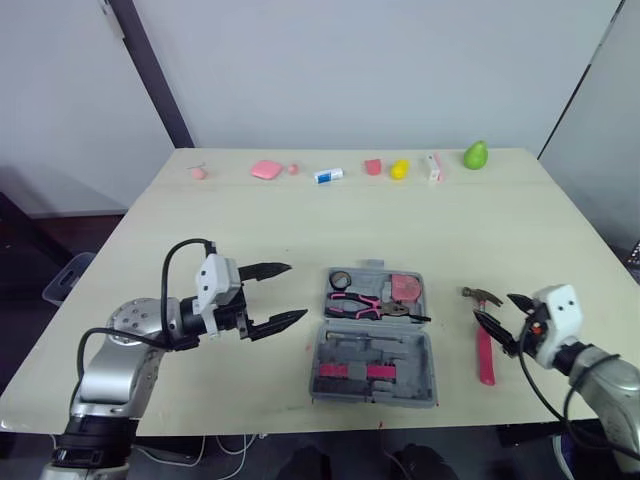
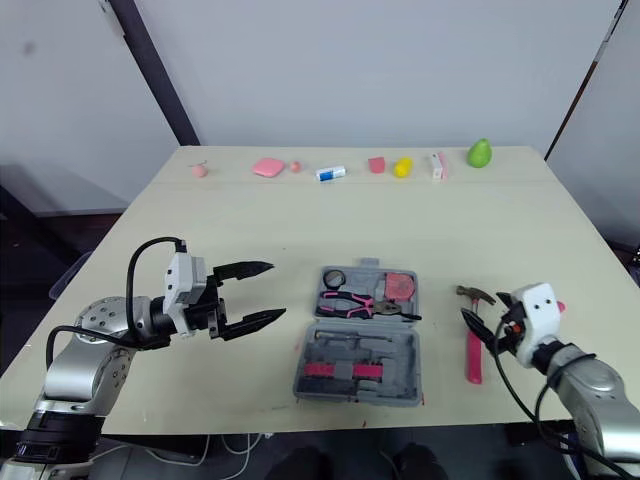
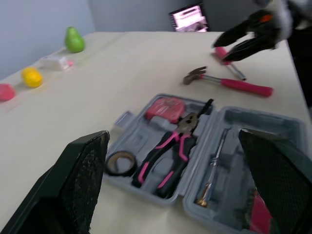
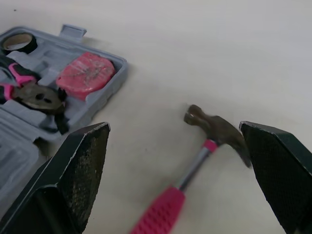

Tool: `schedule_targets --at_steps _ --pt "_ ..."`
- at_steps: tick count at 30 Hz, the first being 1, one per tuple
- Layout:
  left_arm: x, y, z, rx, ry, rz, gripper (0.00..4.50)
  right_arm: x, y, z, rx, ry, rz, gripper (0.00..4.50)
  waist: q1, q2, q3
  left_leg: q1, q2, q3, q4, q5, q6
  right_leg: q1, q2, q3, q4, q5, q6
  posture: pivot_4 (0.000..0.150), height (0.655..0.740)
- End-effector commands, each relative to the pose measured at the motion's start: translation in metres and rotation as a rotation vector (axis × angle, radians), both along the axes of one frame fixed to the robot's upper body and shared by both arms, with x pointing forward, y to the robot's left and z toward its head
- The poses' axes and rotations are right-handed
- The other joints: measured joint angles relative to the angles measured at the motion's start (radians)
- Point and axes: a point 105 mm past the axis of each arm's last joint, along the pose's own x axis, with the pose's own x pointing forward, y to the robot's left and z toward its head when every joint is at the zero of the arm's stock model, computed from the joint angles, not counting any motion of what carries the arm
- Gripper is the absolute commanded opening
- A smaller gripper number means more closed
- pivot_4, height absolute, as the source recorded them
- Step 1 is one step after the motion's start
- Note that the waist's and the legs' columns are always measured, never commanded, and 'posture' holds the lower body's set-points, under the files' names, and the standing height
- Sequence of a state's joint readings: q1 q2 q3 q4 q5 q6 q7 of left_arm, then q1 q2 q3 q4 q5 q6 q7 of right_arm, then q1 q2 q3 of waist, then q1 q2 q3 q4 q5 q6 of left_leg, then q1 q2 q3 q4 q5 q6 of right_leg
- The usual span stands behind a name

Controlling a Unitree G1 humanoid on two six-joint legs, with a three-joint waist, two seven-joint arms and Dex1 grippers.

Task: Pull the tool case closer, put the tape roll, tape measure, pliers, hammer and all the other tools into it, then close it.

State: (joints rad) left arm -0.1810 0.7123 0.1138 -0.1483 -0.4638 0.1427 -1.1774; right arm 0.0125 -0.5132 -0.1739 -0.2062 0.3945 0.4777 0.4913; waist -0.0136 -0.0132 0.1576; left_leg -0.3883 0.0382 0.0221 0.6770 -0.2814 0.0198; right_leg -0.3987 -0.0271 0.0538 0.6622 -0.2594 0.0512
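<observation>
Left eye view: seeing the tool case (image 1: pixel 410 345) lying open at the near middle of the table (image 1: pixel 250 220), holding the tape roll (image 1: pixel 340 279), pliers (image 1: pixel 360 303) and tape measure (image 1: pixel 404 287) in its far half. Seeing the hammer (image 1: pixel 485 345) lying just right of it, the right gripper (image 1: pixel 493 305) hovering by its head with fingers apart, the left gripper (image 1: pixel 297 290) hovering left of the case, fingers wide apart.

Head stereo looks down over table (image 1: pixel 300 230); close wrist cameras share case (image 3: pixel 282 129).
</observation>
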Motion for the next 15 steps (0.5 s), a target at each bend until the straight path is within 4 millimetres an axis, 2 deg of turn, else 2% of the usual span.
schedule_targets --at_steps 1,9,15 --pt "-0.006 -0.01 0.016 0.009 -0.06 -0.07 4.46 0.009 0.003 -0.001 0.012 0.027 -0.049 4.5 0.0 0.0 0.0 0.0 0.0 0.0 0.0 0.0 0.0 0.0 0.0 0.0 0.0 0.0 0.0 0.15 0.74" --pt "-0.014 -0.021 0.026 0.019 -0.055 -0.145 4.46 0.022 0.003 -0.022 0.03 0.134 -0.185 4.5 0.0 0.0 0.0 -0.006 0.0 -0.001 0.0 0.0 0.0 -0.006 0.0 0.0 0.0 0.0 0.0 0.15 0.74" --pt "-0.018 -0.03 0.035 0.019 -0.059 -0.193 4.46 0.035 -0.001 -0.03 0.034 0.161 -0.278 4.5 -0.003 0.0 0.0 -0.011 0.0 0.0 0.0 0.0 0.0 -0.011 0.001 0.001 0.001 0.0 0.0 0.15 0.74"
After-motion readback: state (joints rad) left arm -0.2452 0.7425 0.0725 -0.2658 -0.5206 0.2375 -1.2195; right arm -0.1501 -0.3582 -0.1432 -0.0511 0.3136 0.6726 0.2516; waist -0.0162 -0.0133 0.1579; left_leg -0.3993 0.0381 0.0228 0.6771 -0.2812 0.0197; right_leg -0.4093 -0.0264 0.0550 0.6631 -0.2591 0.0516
